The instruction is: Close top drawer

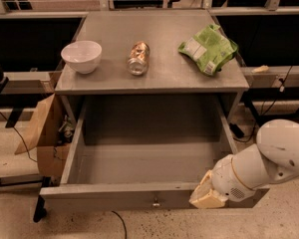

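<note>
- Shows the top drawer (pixel 149 163) pulled far out toward the near side, beneath the cabinet top (pixel 159 78).
- Places the gripper (pixel 208 197) at the right end of the drawer's front panel (pixel 104 197), touching or just beside its near face and well right of the central knob (pixel 155 201). Cannot tell whether spread or pressed together.
- Step in hand, as judged: pushing the front panel toward the far side until flush with the cabinet frame. Only just begun, to judge by the drawer's nearly full extension.
- Best done by pressing flat against the panel's near face and driving straight toward the far side.
- Risks skewing the drawer on its runners if pushed from the far right, so better to shift contact left, toward the knob.
- Calls for slowing near the end of travel, to avoid a slam that might jolt the white bowl (pixel 81 56), the jar (pixel 138 58) lying on its side and the green bag (pixel 208 49) above.
</note>
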